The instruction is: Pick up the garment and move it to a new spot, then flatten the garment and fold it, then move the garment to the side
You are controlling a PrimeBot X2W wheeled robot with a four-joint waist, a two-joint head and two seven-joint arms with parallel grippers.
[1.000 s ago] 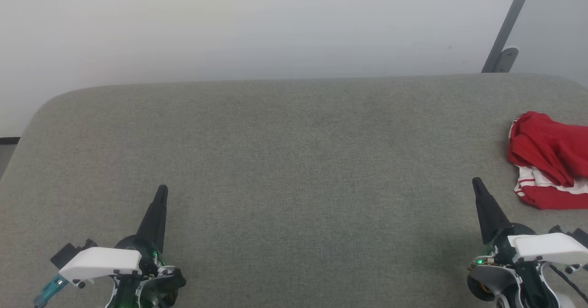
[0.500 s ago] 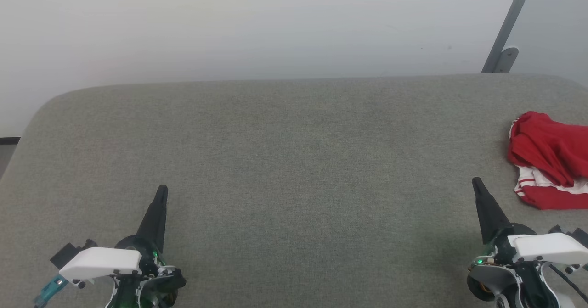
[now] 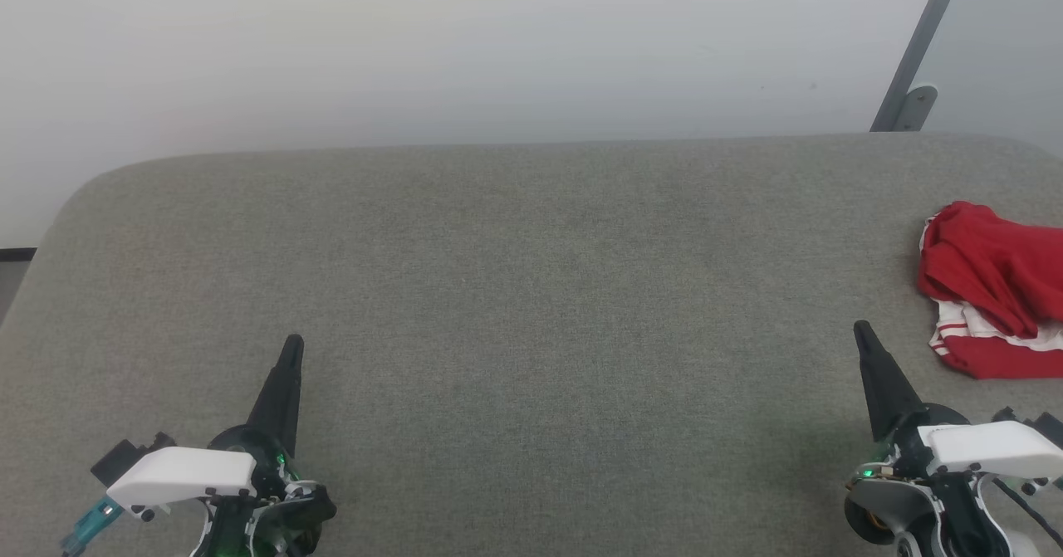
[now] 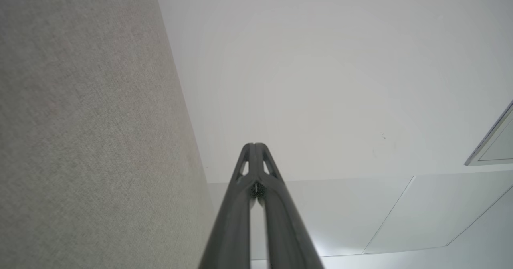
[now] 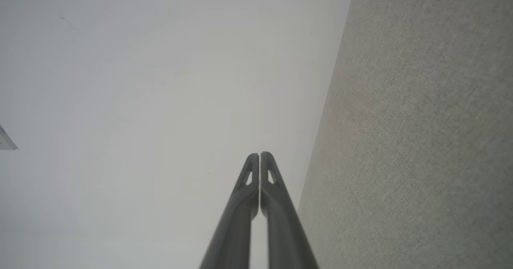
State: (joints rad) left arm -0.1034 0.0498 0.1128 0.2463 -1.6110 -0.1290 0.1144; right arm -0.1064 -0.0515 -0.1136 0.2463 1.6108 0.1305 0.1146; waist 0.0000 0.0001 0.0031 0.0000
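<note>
The shirt point(image 3: 992, 287) lies at the far right of the head view, on the grey padded surface point(image 3: 531, 291), bunched into a red mound with white, red-striped trim showing along its lower edge. The left gripper point(image 3: 292, 343) sits at the lower left and the right gripper point(image 3: 861, 327) at the lower right, near the shirt but not touching it. Both have their fingers pressed together and hold nothing. The wrist views confirm this, with the left tips point(image 4: 254, 144) and right tips point(image 5: 259, 153) each meeting in a point.

This could be a loose heap waiting to be carried to a working spot, or a rough bundle already set aside; the pictures do not settle which. In my judgement, any grip on it would catch several soft layers at once. A hold on one clear edge, such as the striped hem, would handle better than a pinch into the mound.

The right edge of the frame cuts the shirt off, so its full extent and any folds beyond are hidden. Collar and sleeves cannot be told apart in the creases.
</note>
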